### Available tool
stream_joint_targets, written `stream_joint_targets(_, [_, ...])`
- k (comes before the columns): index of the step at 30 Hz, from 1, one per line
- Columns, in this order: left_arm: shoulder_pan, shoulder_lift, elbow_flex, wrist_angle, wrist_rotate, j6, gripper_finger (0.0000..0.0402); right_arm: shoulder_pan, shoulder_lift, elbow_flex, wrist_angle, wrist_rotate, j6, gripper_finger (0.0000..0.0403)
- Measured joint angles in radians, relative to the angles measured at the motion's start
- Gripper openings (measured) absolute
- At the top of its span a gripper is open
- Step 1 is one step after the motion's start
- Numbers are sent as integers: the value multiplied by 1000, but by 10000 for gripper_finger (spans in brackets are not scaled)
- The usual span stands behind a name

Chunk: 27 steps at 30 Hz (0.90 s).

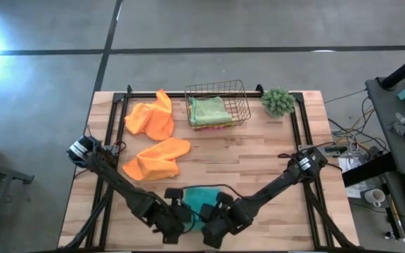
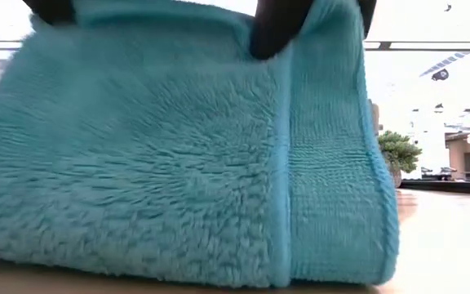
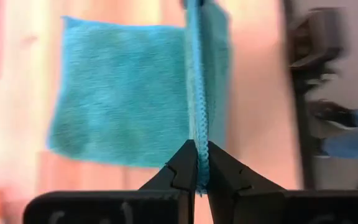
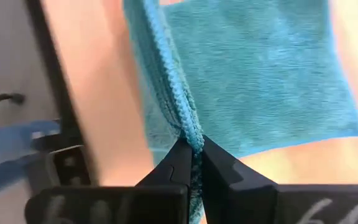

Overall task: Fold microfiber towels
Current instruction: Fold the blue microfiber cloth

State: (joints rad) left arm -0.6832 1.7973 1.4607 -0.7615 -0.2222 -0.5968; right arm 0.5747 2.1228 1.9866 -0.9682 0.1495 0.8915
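The counter (image 1: pixel 259 161) is a pale butcher-block slab of narrow wood strips, filling the middle of the high view, with a black tube frame along its edges.

The two dark arms come next, reaching in from the left and right edges and meeting at the lower centre of the high view. The left claw (image 3: pixel 197 163) and the right claw (image 4: pixel 191 158) are each clamped together on the stitched hem of the teal towel (image 1: pixel 201 199), one at each end of the same lifted edge.

That teal towel sits at the lower centre of the high view, between the two claws. In the low view it fills most of the frame, hanging from the pinched edge with its lower edge resting on the counter; its long axis runs left to right. Its pile is shaggy and fluffy, with a ribbed band and a neat hem at its right side.

Two orange towels lie crumpled at the upper left: one (image 1: pixel 153 116) bunched near the far edge, the other (image 1: pixel 157 160) below it, lying slantwise.

A wire basket (image 1: pixel 242 100) at the upper centre holds a folded light green towel (image 1: pixel 209 110) on top.

A small green fuzzy plant (image 1: pixel 278 102) stands just right of the basket.
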Motion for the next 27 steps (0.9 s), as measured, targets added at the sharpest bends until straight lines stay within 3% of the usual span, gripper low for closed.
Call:
stream_joint_targets(10, [106, 0, -54, -77, -74, 0, 8, -78, 0, -28, -112, 112, -82, 8])
stream_joint_targets(22, [162, -1, -171, -116, -67, 30, 8, -138, 0, -123, -114, 101, -123, 10])
stream_joint_targets(27, [165, -2, -172, -91, -79, 61, 8, -146, 0, -134, -87, 70, -139, 42])
